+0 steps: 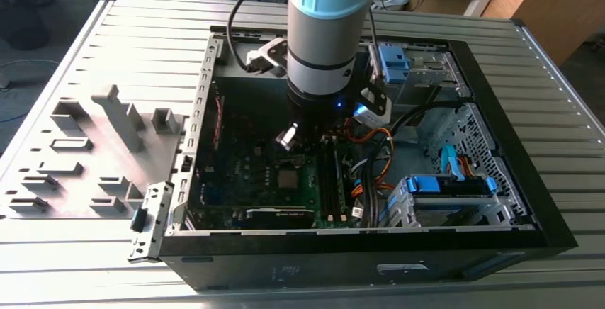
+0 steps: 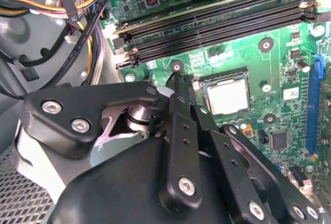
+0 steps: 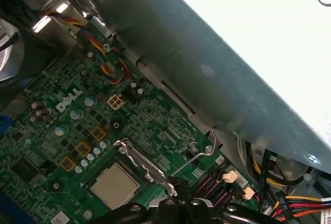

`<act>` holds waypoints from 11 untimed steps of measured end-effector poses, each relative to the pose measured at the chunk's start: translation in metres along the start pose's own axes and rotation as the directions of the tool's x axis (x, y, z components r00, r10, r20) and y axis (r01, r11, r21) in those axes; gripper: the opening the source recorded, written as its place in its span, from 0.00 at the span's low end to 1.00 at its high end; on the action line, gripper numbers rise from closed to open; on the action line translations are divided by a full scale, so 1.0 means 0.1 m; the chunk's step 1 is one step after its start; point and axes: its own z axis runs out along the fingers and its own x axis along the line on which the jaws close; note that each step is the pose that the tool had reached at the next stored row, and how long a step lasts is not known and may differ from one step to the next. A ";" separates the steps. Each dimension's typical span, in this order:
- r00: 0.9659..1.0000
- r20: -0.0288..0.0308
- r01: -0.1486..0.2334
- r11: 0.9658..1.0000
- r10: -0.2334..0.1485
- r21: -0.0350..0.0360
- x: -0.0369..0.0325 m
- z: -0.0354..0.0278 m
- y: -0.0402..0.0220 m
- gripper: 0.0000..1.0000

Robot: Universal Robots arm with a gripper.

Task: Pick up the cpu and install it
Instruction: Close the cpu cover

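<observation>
The cpu (image 2: 226, 95) is seated flat in its socket on the motherboard, pale metal top facing up. It also shows in the first wrist view (image 3: 115, 185) and as a small grey square in the exterior view (image 1: 283, 177).

Slatted metal table (image 1: 123, 32): carries everything. A grey fixture block (image 1: 85, 153) lies on it at the exterior view's left.

Computer case (image 1: 378, 252): black, lying on its side, open, near the middle of the table.

Arm (image 1: 326, 32): comes straight down into the open case.

Motherboard (image 2: 289, 63): green, on the floor of the case.

Cables (image 2: 77, 12): a yellow, orange and black bundle beside the board.

Memory slots (image 2: 217, 22): long, black and parallel, running past one side of the socket.

Gripper (image 2: 177, 81): the fingertips are drawn together with nothing seen between them. It hangs low over the board just beside the socket frame, apart from the cpu. In the exterior view the gripper (image 1: 288, 137) sits above the board, near the chip.

Retention plate (image 3: 142, 164): metal, standing along one edge of the socket rather than over the chip.

Wire lever (image 3: 199, 154): bent, angled up off the board next to the plate.
</observation>
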 end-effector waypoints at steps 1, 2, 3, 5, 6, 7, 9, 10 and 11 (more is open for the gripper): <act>1.000 0.000 0.003 1.000 -0.003 0.000 0.001 0.000 -0.002 0.11; 1.000 -0.001 0.006 1.000 -0.006 -0.001 0.002 0.000 -0.004 0.11; 1.000 -0.001 0.010 1.000 -0.010 -0.002 0.003 0.000 -0.005 0.11; 1.000 -0.002 0.016 1.000 -0.016 -0.003 0.005 0.000 -0.009 0.11; 1.000 -0.003 0.019 1.000 -0.019 -0.004 0.006 0.000 -0.011 0.11; 1.000 -0.004 0.022 1.000 -0.022 -0.004 0.007 0.000 -0.013 0.11; 1.000 -0.005 0.029 1.000 -0.029 -0.006 0.009 -0.001 -0.018 0.11; 0.999 -0.007 0.032 0.999 -0.032 -0.007 0.010 0.000 -0.021 0.11; 0.999 -0.008 0.034 0.999 -0.035 -0.007 0.010 0.000 -0.024 0.11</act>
